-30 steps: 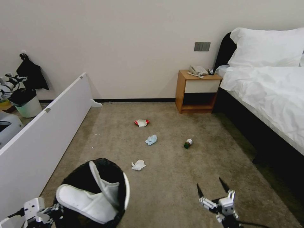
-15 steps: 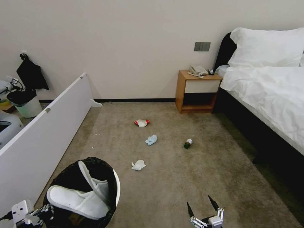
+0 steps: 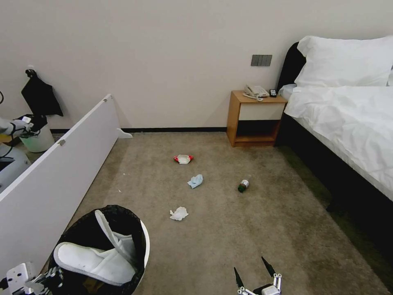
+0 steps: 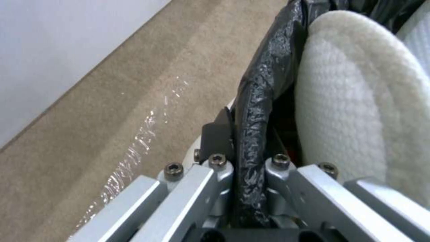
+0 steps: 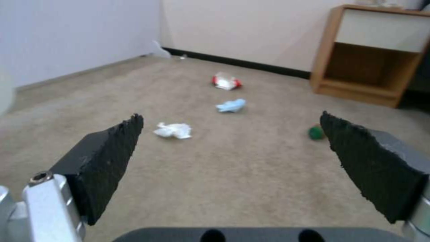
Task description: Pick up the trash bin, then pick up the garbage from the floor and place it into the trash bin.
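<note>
Clamping the crinkly black-bagged rim of the round white plastic trash bin (image 3: 144,246), the left gripper (image 4: 244,148) holds it beside two fleecy white slippers (image 3: 92,262). The right gripper (image 3: 254,272) hangs spread wide, rough black pads (image 5: 112,144) apart, over short-pile beige carpet (image 3: 229,229).

A: Walls?
B: Plain cream wall (image 3: 176,61), black baseboard (image 3: 172,130), grey switch plate (image 3: 261,60).

A: Floor?
B: Beige-brown carpet (image 3: 262,229), the floor of the task, running wall to bed.

A: Furniture?
B: Wooden nightstand (image 3: 254,119) against the wall, white drawer front, open shelf under; phone (image 3: 256,91) and remote (image 3: 272,93) on top. Bed (image 3: 348,119) just beside it, black frame, white sheets, white pillow (image 3: 348,59). Long white panel (image 3: 53,172) standing on edge along the left.
</note>
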Robot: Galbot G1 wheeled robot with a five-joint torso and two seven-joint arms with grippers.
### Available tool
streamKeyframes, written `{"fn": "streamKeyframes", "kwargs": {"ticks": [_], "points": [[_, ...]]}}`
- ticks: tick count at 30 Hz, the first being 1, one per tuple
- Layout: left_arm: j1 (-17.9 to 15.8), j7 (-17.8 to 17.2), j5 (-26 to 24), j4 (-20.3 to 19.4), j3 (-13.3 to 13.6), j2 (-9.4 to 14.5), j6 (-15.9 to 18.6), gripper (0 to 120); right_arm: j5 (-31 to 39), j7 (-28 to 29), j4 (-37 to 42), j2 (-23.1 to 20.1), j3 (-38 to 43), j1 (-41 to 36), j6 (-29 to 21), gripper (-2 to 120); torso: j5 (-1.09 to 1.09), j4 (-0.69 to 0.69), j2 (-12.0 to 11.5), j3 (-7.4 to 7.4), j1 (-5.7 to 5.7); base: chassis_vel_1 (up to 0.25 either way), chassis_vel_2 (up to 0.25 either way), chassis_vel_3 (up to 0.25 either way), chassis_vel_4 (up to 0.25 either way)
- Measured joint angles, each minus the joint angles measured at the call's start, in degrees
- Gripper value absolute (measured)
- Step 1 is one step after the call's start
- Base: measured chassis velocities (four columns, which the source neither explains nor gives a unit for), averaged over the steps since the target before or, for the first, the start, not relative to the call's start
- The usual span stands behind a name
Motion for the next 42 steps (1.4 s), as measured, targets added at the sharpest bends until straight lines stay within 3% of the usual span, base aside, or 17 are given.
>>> {"fn": "streamKeyframes", "kwargs": {"ticks": [8,42], "points": [[0.03,-0.09,-0.46,-0.01,-0.76,-0.23,0.03,2,1.03,-0.52,-0.67,-0.13,-0.82,1.28,-0.21,100,0.01,0.00,0.00,0.00,0.00,0.000,0.000,0.000,0.000],[-0.31,-0.22,-0.49,-0.76,0.46,-1.44,0.25,2,2.26,-1.86,-1.41,0.74,-0.78,2.27,-0.64,100,0.00,0.00,0.00,0.00,0.00,0.000,0.000,0.000,0.000]]}}
